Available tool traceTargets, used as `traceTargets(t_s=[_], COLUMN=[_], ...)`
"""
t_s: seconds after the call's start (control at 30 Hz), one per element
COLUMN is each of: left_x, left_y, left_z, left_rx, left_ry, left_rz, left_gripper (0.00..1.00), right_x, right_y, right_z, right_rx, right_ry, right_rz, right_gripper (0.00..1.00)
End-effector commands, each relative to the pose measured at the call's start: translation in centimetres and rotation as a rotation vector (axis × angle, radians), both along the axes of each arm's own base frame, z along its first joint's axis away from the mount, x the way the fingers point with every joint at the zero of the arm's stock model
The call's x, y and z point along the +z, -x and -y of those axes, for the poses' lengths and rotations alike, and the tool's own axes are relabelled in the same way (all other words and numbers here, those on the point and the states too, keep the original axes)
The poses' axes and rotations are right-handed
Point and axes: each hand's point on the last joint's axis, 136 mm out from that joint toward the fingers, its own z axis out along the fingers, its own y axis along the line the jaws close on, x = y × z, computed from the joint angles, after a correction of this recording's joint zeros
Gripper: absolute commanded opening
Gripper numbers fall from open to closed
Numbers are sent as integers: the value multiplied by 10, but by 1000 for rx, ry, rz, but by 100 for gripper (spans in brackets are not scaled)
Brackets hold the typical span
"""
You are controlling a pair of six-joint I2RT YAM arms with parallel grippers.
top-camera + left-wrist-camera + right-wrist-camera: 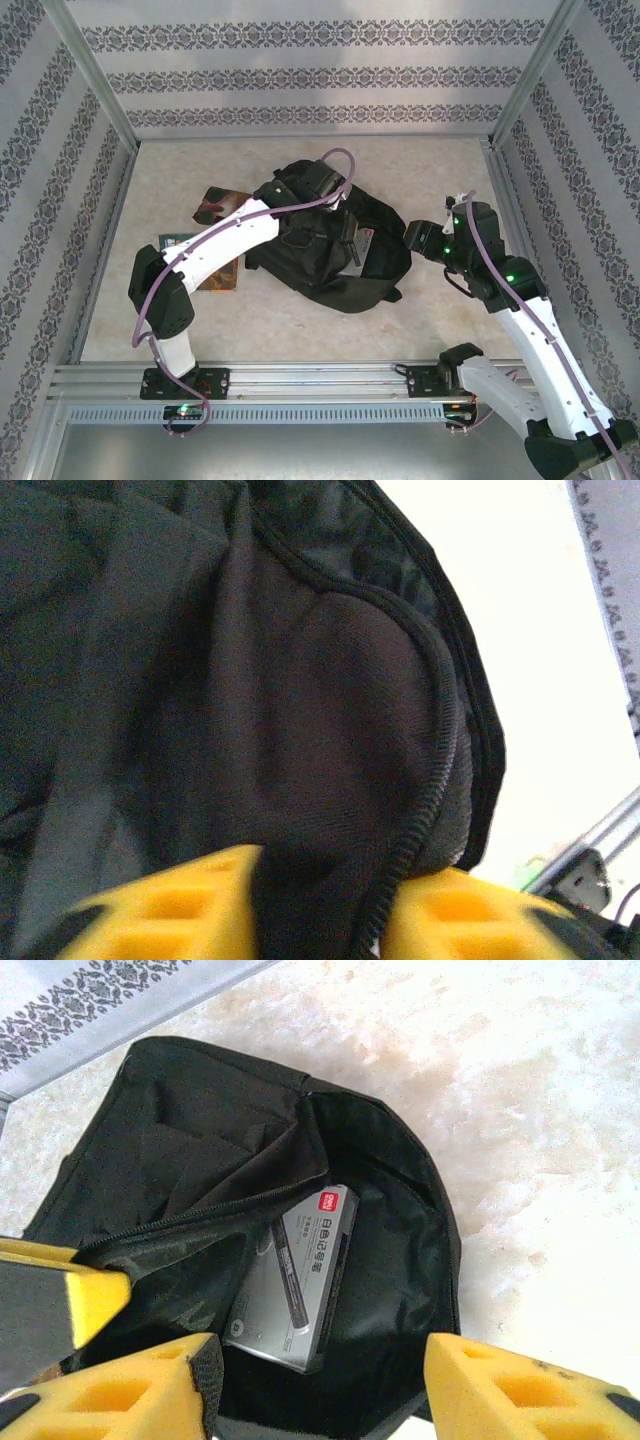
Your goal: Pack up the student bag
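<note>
The student bag [370, 265], a black fabric backpack, lies in the middle of the table. My left gripper [322, 183] is over its middle, at the edge of the opening. In the left wrist view its yellow fingers [180, 910] stand apart, open, with a fold of bag [300, 680] fabric and zip edge between them. My right gripper [418, 240] hovers at the bag's right side, open, nothing in it. In the right wrist view, beyond the gripper [320, 1360], the bag [400, 1260] gapes open; inside lies a grey box [300, 1300] with a black pen [290, 1270] on it.
Books lie left of the bag, partly under my left arm: one with a brown cover [215, 204], a teal one [176, 242] and another brown one [220, 275]. Patterned walls and metal posts close in the table; a rail [300, 380] runs along the near edge.
</note>
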Motion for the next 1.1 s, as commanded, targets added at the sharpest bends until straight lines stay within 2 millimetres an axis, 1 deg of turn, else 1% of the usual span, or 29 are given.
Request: traceTargets(t_s=[0.0, 0.07, 0.17, 0.23, 0.27, 0.33, 0.43, 0.47, 0.5, 0.53, 0.57, 0.67, 0.73, 0.8, 0.83, 0.93, 1.07], left_x=[26, 43, 64, 72, 75, 78, 74, 68, 61, 49, 39, -3, -27, -46, -54, -78, -115], left_y=[1, 0, -2, -8, -12, -19, -29, -30, -32, -32, -31, -20, -9, -3, -2, -8, -15], left_z=[16, 12, -8, -32, -45, -77, -128, -143, -161, -181, -196, -253, -286, -305, -310, -313, -318], left_rx=[-65, -81, -63, -4, 33, 130, 297, 342, 412, 489, 547, 779, 920, 1007, 1033, 1086, 1134], left_ry=[99, 120, 139, 145, 147, 168, 222, 220, 205, 173, 147, -17, -57, -84, -84, -29, -7], left_rz=[60, 104, 162, 203, 221, 245, 237, 232, 217, 186, 161, 71, 17, -15, -30, -87, -173], left_gripper=[53, 63, 74, 82, 84, 85, 84, 84, 83, 81, 80, 80, 81, 81, 81, 80, 74], right_x=[8, 5, 3, 3, 4, 4, 3, 3, 2, 2, 0, -6, -9, -10, -11, -14, -16], right_y=[2, 0, -3, -6, -7, -11, -15, -17, -18, -19, -21, -22, -23, -22, -21, -20, -19], right_z=[1, 0, -3, -7, -9, -13, -20, -23, -27, -33, -38, -56, -67, -78, -85, -98, -108], right_rx=[20, 14, 20, 27, 31, 39, 62, 70, 83, 98, 112, 153, 182, 214, 235, 277, 299], right_ry=[19, 17, 8, -7, -9, -7, 11, 16, 18, 19, 23, 32, 37, 39, 36, 32, 19], right_rz=[15, -4, -26, -23, -23, -31, -45, -48, -54, -59, -68, -99, -111, -120, -124, -140, -150], right_gripper=[57, 57, 57, 57, 57, 57, 57, 57, 57, 57, 57, 56, 56, 56, 56, 56, 55])
